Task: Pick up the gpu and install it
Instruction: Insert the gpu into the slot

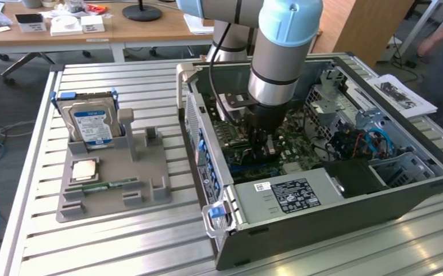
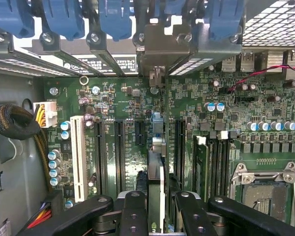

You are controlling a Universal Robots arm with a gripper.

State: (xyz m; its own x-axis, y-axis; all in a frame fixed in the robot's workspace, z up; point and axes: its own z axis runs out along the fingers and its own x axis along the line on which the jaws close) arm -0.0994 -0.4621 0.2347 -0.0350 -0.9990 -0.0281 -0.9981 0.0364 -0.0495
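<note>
My gripper (image 1: 261, 148) is lowered into the open computer case (image 1: 336, 230), just above the green motherboard (image 1: 298, 158). In the wrist view the gpu (image 2: 156, 167) shows edge-on as a thin card standing upright between my black fingers (image 2: 133, 211), and my gripper (image 2: 157, 216) is opening around it. Its silvery end bracket (image 2: 163, 56) lies against the case's rear slot openings, beside the blue retainer clips (image 2: 115, 19). The card's lower edge runs along the motherboard (image 2: 123, 98) between the long black expansion slots (image 2: 119, 157). Whether it is seated in a slot I cannot tell.
A grey parts holder (image 1: 114, 192) on the slatted table at the exterior view's left carries a hard drive (image 1: 92, 123), a processor (image 1: 83, 171) and a green memory stick (image 1: 106, 187). Cables (image 1: 370, 144) and a drive cage crowd the case. Papers (image 1: 401, 95) lie beyond it.
</note>
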